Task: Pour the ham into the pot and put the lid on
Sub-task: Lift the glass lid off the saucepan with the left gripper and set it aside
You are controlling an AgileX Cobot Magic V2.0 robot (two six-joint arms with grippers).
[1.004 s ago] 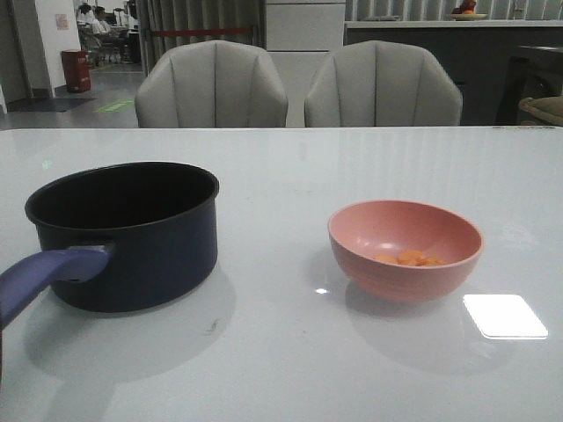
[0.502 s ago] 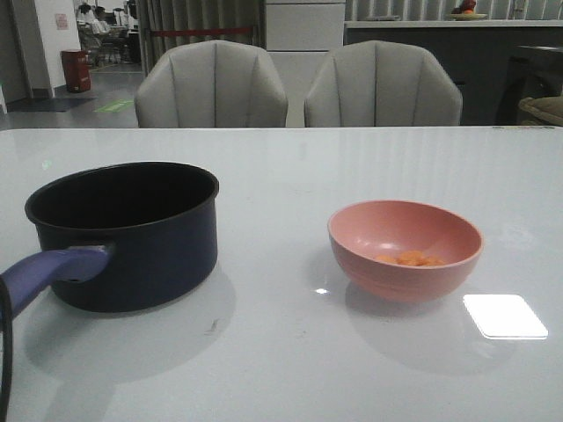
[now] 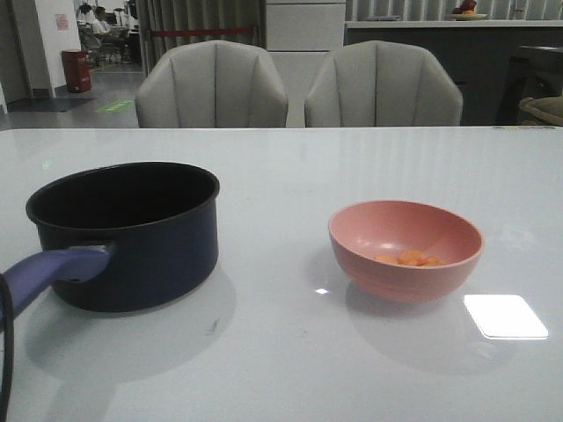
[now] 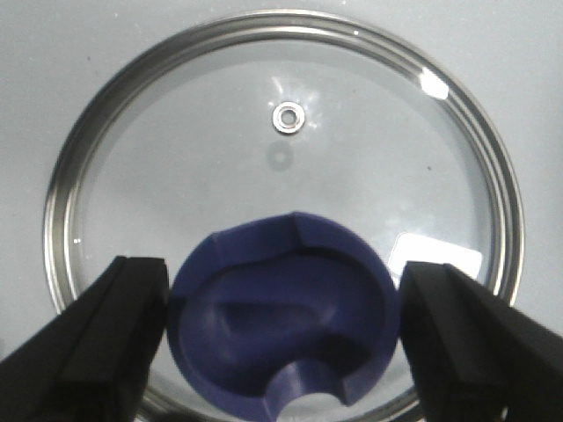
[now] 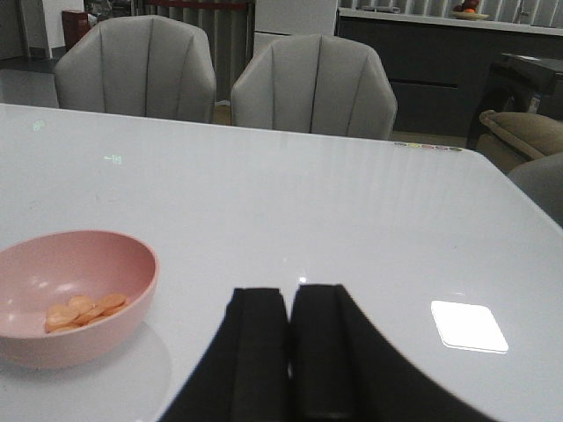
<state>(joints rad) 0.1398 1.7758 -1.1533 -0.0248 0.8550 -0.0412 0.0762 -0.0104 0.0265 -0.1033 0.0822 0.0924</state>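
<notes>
- Nothing poured yet: small orange-pink diced ham chunks (image 3: 409, 258) lying in the bottom of the round pink bowl (image 3: 405, 249), on the right half of the glossy white table (image 3: 290, 176).
- Dark navy round saucepan with a black inside and long purple-blue handle (image 3: 123, 233) standing on the left half of the table, well apart from the bowl, uncovered, no ham visible inside from the front view.
- Round glass lid with steel rim and blue notched knob (image 4: 283, 220) lying flat on the white surface, not on the pot; covering not yet done.
- Left gripper (image 4: 281, 338) spread wide, one black finger either side of the blue knob, no contact visible, nothing grasped.
- Right gripper (image 5: 288, 352) pressed together finger to finger, holding nothing, well above the table just beside the pink bowl.
- Judged progress: at the very start; left to do — picking up the bowl, tipping the ham into the pot, then lifting the lid onto the pot.
- Front view alone: pot and bowl together, with neither gripper nor the lid in frame.
- Left wrist view alone: lid and its knob, with the spread fingers around it.
- Right wrist view alone: closed right fingers, plus a nearer look at the ham slices in the bowl.
</notes>
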